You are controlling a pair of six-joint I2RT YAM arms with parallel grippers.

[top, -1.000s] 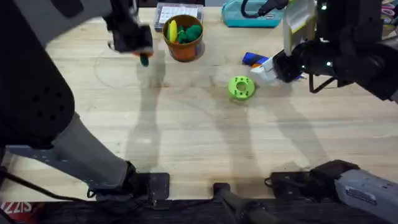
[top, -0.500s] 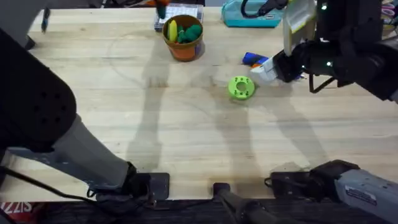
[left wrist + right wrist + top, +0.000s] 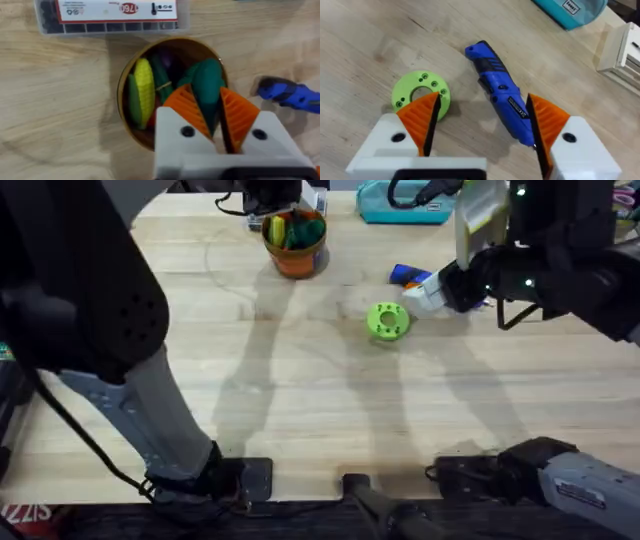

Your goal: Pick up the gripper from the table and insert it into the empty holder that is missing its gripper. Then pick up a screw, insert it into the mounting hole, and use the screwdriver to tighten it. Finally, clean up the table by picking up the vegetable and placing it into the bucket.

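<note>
Having swung from left of the bucket (image 3: 125,82) to directly above it, left gripper (image 3: 214,111) pinching the vegetable (image 3: 207,87) over its mouth, release seemingly next; right gripper (image 3: 482,117) spread above the screwdriver (image 3: 501,92).

We are looking at a robotics lab or workshop bench. The pale wooden plank tabletop (image 3: 330,390) carries two robot arms clamped at its near edge by black bases. A clear plastic parts box with a printed white label (image 3: 111,15), filled with small dark hardware, sits at the far edge near a teal zippered pouch (image 3: 405,202). A slim bright-blue pen-shaped screwdriver (image 3: 502,92) lies beside a lime-green round plastic disc with holes (image 3: 421,93), which looks like a printed part. A small round orange bucket (image 3: 125,90) holds plastic toy vegetables, which we take for practice props.
</note>
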